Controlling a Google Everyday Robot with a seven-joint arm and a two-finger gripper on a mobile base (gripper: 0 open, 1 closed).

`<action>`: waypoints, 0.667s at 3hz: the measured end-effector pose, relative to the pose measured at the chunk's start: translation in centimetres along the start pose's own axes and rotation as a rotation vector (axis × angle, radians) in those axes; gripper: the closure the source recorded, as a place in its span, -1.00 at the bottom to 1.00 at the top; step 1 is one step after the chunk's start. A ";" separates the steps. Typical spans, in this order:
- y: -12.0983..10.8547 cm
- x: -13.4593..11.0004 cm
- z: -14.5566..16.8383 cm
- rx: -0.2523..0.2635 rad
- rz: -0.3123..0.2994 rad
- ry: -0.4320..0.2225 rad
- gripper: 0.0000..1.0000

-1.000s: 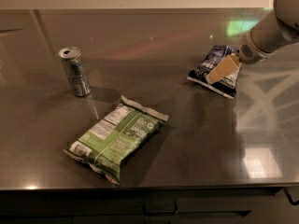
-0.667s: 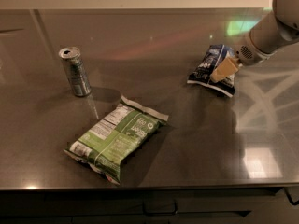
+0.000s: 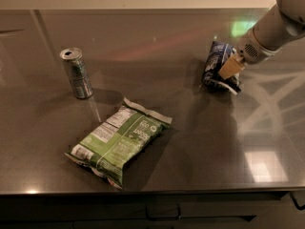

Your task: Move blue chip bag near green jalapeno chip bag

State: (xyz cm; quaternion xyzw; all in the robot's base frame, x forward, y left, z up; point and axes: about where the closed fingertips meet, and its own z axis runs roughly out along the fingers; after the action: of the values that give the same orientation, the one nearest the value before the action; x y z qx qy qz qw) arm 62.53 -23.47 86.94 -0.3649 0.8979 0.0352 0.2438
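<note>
The blue chip bag (image 3: 215, 63) is at the right side of the dark counter, crumpled and tipped up on its edge. My gripper (image 3: 229, 68) comes in from the upper right on a white arm and is shut on the bag's right side; one tan finger (image 3: 230, 66) shows in front of it. The green jalapeno chip bag (image 3: 119, 144) lies flat near the front middle-left of the counter, label panel up, well apart from the blue bag.
A silver-green drink can (image 3: 76, 73) stands upright at the left, behind the green bag. The counter's front edge (image 3: 190, 191) runs just below the green bag. A pale wall runs along the back.
The blue bag lay flatter before; now it is bunched and raised at the gripper. The gripper has shifted slightly and closed in on the bag. Green bag and can have not moved.
</note>
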 end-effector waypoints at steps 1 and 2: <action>1.9 -1.5 -1.7 -0.025 -0.077 -0.009 1.00; 5.1 -3.1 -3.7 -0.086 -0.182 -0.014 1.00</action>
State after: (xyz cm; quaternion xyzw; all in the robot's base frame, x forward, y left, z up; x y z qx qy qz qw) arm 59.48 -18.62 91.02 -0.4548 0.8570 0.0540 0.2362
